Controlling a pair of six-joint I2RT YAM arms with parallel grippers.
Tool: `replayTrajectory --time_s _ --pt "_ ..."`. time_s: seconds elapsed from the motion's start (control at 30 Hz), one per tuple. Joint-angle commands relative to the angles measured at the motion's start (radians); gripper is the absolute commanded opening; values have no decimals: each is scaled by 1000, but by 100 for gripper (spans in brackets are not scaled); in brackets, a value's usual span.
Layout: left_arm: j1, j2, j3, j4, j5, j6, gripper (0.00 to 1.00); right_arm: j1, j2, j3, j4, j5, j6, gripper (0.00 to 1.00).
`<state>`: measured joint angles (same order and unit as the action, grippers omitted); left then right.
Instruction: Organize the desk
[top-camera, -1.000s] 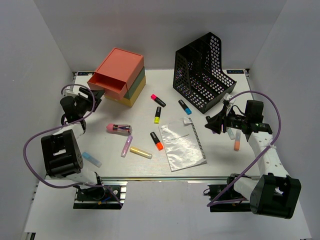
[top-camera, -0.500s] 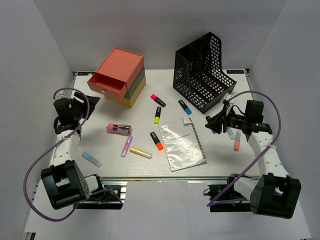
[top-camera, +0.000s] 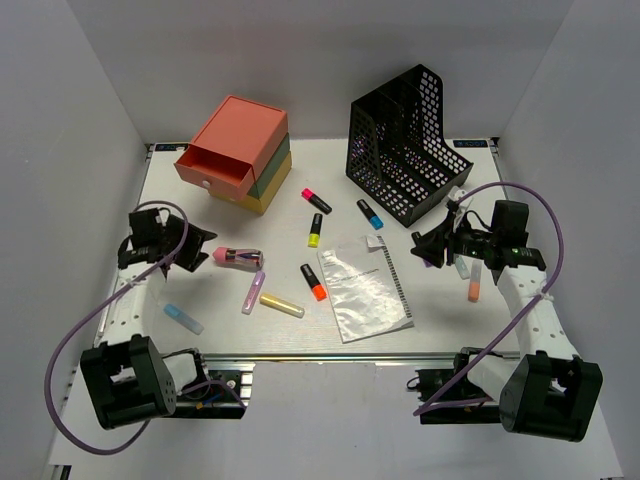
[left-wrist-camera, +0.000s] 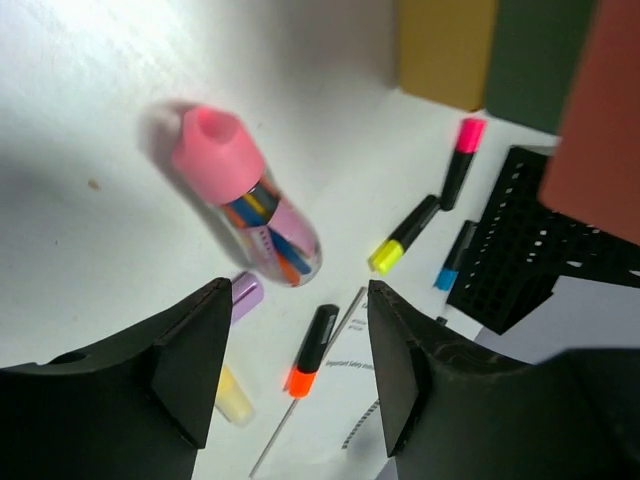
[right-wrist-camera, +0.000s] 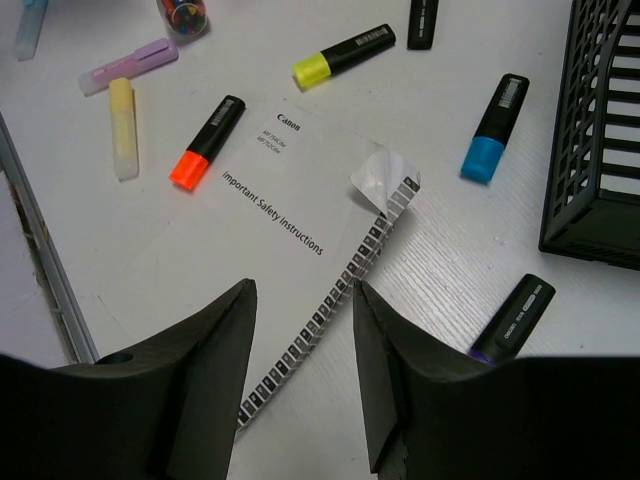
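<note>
Inside plain white walls, the desk (top-camera: 280, 228) stretches ahead of both arm bases, strewn with highlighters (top-camera: 313, 283) and a Canon safety leaflet (top-camera: 365, 290). The left gripper (top-camera: 203, 252), fingers spread and empty, has swung from the drawer box (top-camera: 238, 152) at the far-left corner to just beside a clear pink-capped tube (top-camera: 238, 258), seemingly its next pickup. The right gripper (top-camera: 420, 248), likewise spread and empty, stays near the right edge.

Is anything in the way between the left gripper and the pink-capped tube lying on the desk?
Nothing visible. The left gripper is open just short of the pink-capped tube, with only bare desk between them. A purple highlighter lies beside one finger, off the line.
</note>
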<state>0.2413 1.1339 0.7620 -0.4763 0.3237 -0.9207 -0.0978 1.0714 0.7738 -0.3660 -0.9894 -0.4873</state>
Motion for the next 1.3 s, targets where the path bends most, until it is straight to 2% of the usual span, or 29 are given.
replayTrajectory --time_s 0.0,0.2,0.37,0.53,0.7,1.03,1.17,1.27 --pt "-55 38 33 -93 -64 -52 67 -6 -28 2 6 0 -13 50" --pt "-132 150 66 -114 -92 -119 71 -6 -30 1 7 5 -13 50" --pt "-180 155 63 -53 -115 -210 73 -6 -27 1 9 5 -13 50" --pt "-214 274 117 -97 -127 -250 76 -8 -25 -1 10 11 -14 50" --pt "-224 291 120 -88 -159 -285 75 -10 -22 -2 15 17 -14 50" --pt "-252 431 172 -77 -175 -294 72 -13 -7 -5 19 28 -11 49" --pt "-261 536 233 -129 -176 -291 67 -17 -2 -7 21 31 -11 50" --pt "-261 560 244 -124 -184 -290 65 -22 -4 -8 22 31 -11 50"
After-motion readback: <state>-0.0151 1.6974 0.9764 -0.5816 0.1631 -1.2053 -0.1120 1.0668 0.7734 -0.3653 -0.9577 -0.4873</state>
